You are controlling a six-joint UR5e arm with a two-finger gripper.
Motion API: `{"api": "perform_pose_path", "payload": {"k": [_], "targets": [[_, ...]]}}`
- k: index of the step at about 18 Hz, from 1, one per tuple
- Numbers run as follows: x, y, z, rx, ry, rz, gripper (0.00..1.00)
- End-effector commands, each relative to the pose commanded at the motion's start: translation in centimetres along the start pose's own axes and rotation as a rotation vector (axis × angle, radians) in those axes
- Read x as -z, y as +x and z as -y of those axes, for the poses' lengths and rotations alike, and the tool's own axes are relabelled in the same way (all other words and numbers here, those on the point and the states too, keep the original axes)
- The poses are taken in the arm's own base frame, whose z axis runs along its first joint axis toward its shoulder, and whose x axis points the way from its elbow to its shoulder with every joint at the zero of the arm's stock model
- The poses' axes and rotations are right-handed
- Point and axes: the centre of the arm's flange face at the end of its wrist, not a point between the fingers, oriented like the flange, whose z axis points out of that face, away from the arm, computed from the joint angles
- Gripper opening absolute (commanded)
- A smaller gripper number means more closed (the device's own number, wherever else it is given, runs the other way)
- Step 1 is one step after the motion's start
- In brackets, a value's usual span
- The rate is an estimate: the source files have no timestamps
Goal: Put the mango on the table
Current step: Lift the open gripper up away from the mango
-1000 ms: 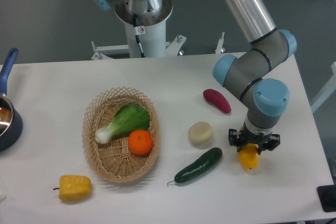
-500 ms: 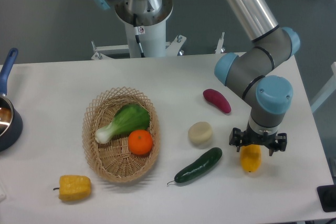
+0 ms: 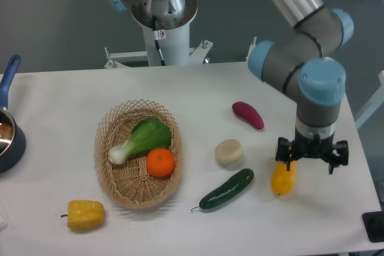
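the mango [image 3: 283, 178], smooth yellow-orange and elongated, lies on the white tabletop [image 3: 60, 100] at lower right. the gripper [image 3: 312, 157] hangs open just above its upper end, holding nothing. a cucumber [image 3: 227, 189] lies near on its left.

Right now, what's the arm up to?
The claw hangs open just right of the mango, which lies on the table near the cucumber, no longer held. A second ago the claw was over the mango; it has since shifted right and let go, so the placement looks done.
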Motion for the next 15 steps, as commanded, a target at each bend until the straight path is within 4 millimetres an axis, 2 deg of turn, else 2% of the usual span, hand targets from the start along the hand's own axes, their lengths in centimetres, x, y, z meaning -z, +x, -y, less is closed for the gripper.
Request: {"api": "perform_pose_path", "payload": {"k": [2, 4, 6, 9, 11, 15], "targets": [[3.5, 0.7, -0.7, -0.089, 0.018, 0.025, 1.0], [5.8, 0.6, -2.1, -0.19, -0.002, 0.024, 1.0], [5.9, -0.8, -4.2, -0.269, -0.035, 0.005, 1.0], [6.9, -1.2, -5.1, -0.345, -0.052, -0.001, 1.0], [7.5, -2.4, -5.6, -0.331, -0.045, 0.016, 1.0], [7.1, -2.3, -7.0, -0.316, -0.06, 0.003, 1.0]]}}
